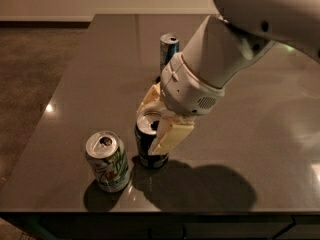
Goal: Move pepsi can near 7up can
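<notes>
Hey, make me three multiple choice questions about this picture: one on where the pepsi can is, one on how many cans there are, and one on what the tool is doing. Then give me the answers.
1. Where does the pepsi can stand?
A. At the table's far edge.
B. Close beside the 7up can.
C. On the floor.

2. How many cans are on the table?
A. Two.
B. Three.
C. Five.

3. What is the tool doing?
A. Hanging open, high above the table.
B. Gripping the 7up can.
C. Opening around the pepsi can.

Answers:
1 B: the two upright cans stand side by side near the table's front edge.
2 B: those two, plus a slim blue can farther back.
3 C: its fingers are opening on either side of the pepsi can.
</notes>
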`<state>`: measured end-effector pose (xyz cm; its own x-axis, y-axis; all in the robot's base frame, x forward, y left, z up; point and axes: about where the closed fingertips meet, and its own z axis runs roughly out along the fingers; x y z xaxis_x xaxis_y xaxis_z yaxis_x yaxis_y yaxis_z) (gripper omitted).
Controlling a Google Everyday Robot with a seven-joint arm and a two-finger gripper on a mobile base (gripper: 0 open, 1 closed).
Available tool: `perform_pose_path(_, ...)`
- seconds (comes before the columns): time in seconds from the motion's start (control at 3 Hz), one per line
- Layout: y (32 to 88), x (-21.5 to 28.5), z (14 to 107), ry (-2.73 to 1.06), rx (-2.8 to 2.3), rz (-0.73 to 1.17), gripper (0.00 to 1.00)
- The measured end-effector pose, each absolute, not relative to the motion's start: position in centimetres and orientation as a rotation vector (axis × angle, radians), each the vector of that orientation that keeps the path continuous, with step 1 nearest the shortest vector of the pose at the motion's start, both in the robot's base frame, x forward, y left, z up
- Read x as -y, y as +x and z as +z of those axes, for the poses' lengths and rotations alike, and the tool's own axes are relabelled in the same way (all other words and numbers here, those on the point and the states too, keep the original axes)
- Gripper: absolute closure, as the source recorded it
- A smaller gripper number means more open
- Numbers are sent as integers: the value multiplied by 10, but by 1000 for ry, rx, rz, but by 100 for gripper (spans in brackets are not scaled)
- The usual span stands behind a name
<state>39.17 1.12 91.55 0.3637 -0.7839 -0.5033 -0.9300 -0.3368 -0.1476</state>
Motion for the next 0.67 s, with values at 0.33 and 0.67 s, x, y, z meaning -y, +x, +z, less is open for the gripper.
perform_pose_path(0.33,391,-13,918,-2222,-1487,478,0)
perform_pose_path(0.67,391,-13,918,-2222,-1486,478,0)
